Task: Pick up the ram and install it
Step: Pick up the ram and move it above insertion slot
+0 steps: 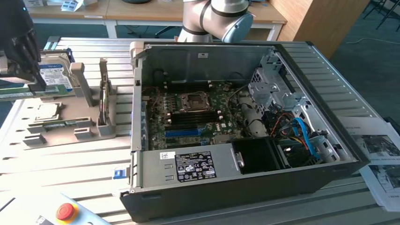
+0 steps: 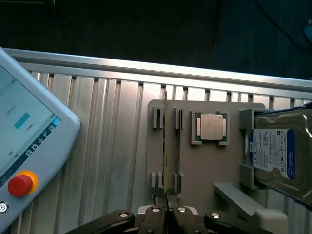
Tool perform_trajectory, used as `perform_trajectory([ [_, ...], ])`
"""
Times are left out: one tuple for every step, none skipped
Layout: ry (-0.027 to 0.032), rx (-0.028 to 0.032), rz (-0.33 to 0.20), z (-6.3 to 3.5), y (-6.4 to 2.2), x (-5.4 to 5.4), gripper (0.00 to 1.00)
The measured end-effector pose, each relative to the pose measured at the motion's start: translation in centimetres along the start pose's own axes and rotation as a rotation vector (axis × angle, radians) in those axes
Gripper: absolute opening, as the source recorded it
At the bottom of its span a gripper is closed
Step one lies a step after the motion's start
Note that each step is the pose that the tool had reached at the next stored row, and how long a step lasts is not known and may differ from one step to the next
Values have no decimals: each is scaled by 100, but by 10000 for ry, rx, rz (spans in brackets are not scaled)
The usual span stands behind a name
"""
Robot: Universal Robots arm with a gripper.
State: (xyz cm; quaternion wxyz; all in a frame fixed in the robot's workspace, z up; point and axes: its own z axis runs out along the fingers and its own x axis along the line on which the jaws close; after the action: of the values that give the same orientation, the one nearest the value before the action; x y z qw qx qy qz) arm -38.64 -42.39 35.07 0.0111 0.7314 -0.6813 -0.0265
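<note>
gripper [image 2: 166, 211]: fingers pinched nearly together on middle of the ram; in ext. view it's the dark blurred mass at upper left of frame.
ram [image 2: 165, 146]: held edge-on, so wrist cam sees just a thin line running out from btwn the fingers, over the gray tray. In ext. view it's a green strip w/ white label at far left edge, under the gripper and in front of the hard drive.
contact w/ tray: none, ram's lower edge is clear of the slot holders.
gray tray [image 2: 204, 190]: on slatted metal table [image 2: 107, 136], left part of ext. frame, beside the PC case.
2nd stick [image 2: 178, 146]: edge-on in tray, parallel to and just beside the ram.
CPU chip [image 2: 211, 127]: in its recess btwn the sticks and hard drive.
hard drive [image 2: 275, 156]: silver, blue-white label, propped in a bracket at tray's end.
PC case [image 1: 250, 187]: side open, centre of ext. frame; motherboard [image 1: 187, 110] exposed, blue slot strip [image 1: 184, 132] on its lower part.
teach pendant [image 2: 29, 141]: on table, w/ red stop button [image 2: 19, 184]; lower left corner of ext. frame.
arm [image 1: 218, 16]: gray-blue joint, top centre, behind case.
papers [image 1: 381, 159]: right edge of ext. frame, beside case.
</note>
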Motion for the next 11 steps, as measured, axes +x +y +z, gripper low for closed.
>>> perform_trajectory([
  [0,1,1,-25,1,-1,12],
  [0,0,1,-51,3,-1,12],
  [0,0,2,-77,4,-2,12],
  [0,0,2,-102,6,-2,12],
  [-1,1,3,-127,7,-3,12],
  [-1,1,3,-153,8,-4,12],
  [1,0,4,-179,9,-4,12],
  [1,0,5,-202,11,-5,12],
  [2,0,6,-225,12,-5,12],
  [2,0,7,-248,13,-6,12],
  [3,-1,8,-271,14,-6,12],
])
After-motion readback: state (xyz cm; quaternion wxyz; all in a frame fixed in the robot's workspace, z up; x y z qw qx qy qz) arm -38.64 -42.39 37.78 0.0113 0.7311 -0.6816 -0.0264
